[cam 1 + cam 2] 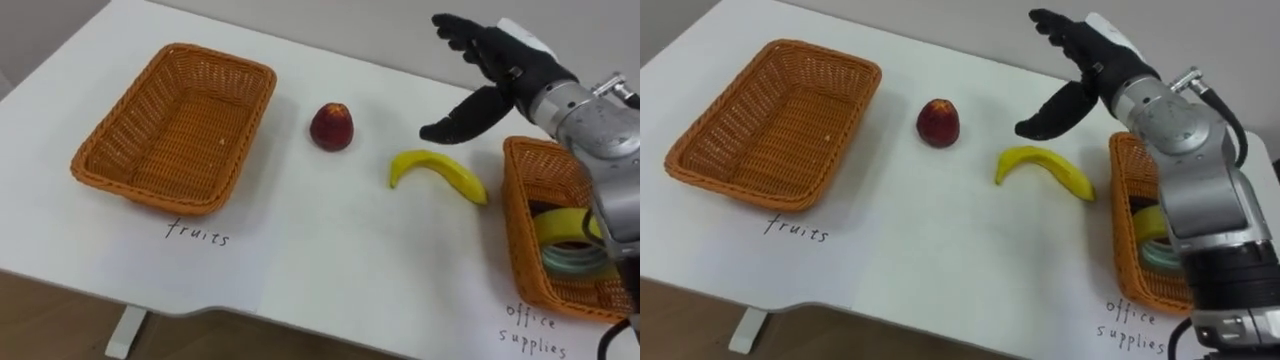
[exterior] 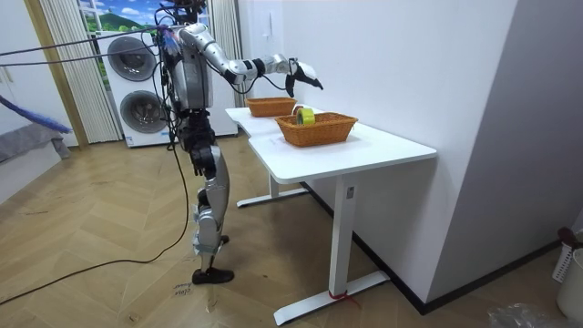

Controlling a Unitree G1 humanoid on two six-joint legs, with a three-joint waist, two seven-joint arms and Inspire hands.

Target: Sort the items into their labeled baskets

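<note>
The right hand [image 1: 503, 78] is held open above the white table [image 1: 330, 260], fingers spread and nothing grasped, just beyond the banana [image 1: 440, 172]. The banana is seen lying on the table between the red apple [image 1: 331, 127] and the right basket [image 1: 518, 230], where rolls of tape [image 1: 565, 235] are lodged; the apple is set beside the left basket [image 1: 228, 60]. In the room view the robot is seen standing at the table's edge, that arm stretched over it.
</note>
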